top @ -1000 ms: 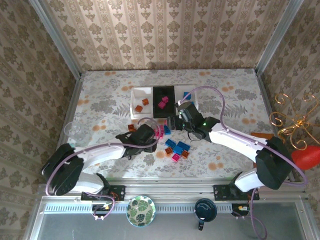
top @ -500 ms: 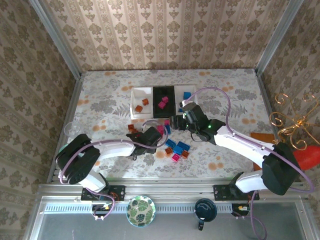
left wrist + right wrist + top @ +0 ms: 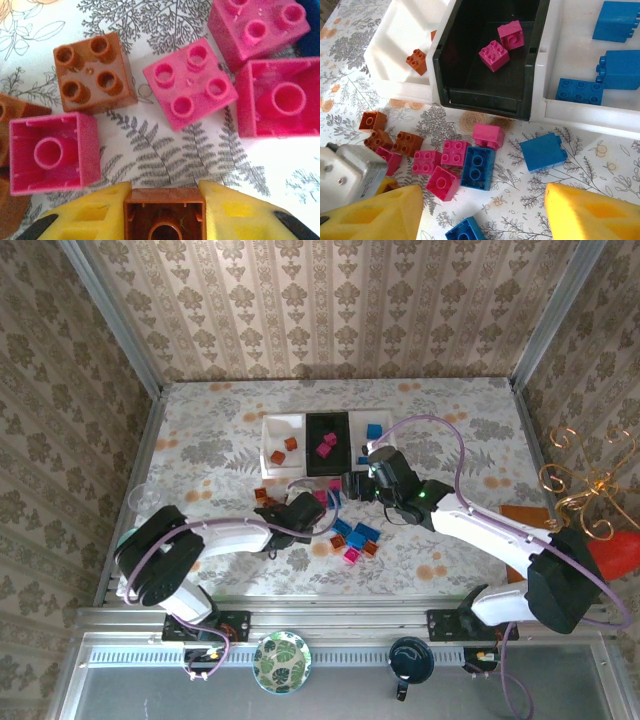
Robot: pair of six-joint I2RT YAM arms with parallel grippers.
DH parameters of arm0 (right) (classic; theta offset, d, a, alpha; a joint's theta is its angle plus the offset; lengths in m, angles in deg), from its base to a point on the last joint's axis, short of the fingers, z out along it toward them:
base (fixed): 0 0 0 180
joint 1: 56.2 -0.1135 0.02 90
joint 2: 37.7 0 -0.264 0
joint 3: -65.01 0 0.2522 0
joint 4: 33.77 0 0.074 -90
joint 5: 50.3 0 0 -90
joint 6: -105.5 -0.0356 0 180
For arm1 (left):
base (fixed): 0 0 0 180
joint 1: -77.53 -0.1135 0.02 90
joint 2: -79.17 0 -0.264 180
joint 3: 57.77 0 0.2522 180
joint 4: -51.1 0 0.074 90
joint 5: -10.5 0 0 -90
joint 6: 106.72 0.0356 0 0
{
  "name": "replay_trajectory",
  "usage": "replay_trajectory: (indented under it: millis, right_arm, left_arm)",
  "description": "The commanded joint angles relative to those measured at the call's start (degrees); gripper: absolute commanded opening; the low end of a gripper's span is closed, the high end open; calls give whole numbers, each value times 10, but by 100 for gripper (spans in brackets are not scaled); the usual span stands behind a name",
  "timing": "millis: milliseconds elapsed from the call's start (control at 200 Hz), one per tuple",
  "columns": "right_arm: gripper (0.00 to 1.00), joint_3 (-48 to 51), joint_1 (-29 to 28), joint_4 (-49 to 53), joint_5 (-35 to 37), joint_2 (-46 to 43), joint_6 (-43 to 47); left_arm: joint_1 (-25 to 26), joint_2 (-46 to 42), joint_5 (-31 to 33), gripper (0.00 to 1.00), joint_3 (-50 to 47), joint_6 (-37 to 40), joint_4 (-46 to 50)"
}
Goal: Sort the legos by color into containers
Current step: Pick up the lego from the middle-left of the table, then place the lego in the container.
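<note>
My left gripper (image 3: 165, 200) is shut on an orange-brown lego (image 3: 165, 220), hollow side facing the camera, just above the table. Ahead of it lie an orange-brown lego (image 3: 94, 72) and magenta-pink legos (image 3: 190, 84), (image 3: 50, 152). In the top view this gripper (image 3: 318, 512) sits at the left edge of the loose pile. My right gripper (image 3: 485, 210) stands open above a blue lego (image 3: 478, 167) and pink ones (image 3: 442, 182). The containers lie beyond. The left white tray (image 3: 400, 45) holds two orange-brown legos (image 3: 416, 59), the black tray (image 3: 485, 97) holds pink ones (image 3: 494, 55), and the right white tray (image 3: 555, 60) holds blue ones (image 3: 579, 90).
More loose legos (image 3: 355, 538) lie between the two arms. A round green plate (image 3: 281, 661) and a dark round object (image 3: 410, 658) rest on the near rail. A gold wire ornament (image 3: 580, 480) and a red object (image 3: 615, 555) stand at the right edge.
My left gripper has lowered and closed on the orange-brown lego. The right arm has shifted slightly right, its jaws still open.
</note>
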Motion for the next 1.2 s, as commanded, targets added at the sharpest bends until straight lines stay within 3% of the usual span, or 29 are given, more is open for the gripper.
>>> replay_trajectory:
  millis: [0,170,295,560,830,1005,1195]
  right_arm:
    - [67,15,3,-5,13,-19,-7]
    - [67,30,3,-12,13,-29,-16]
    - [67,37,3,-10,15,-28,-23]
    - [67,46,3,14,19,-45,-31]
    - [67,65,3,36,27,-82,-39]
    - [67,64,3,48,30,-90,-43]
    - [67,67,3,58,28,-95,-45]
  left_arm:
    - [7,-76,-15,33,-16,-17,25]
    - [-55,-185,-58,34,9,-5,46]
    - [-139,-178,-98,34,61,19,40]
    - [-249,-3,-117,34,216,61,27]
    - [-271,145,-121,34,370,83,75]
    - [-271,182,-122,54,422,92,106]
    - [-272,126,-156,73,391,76,79]
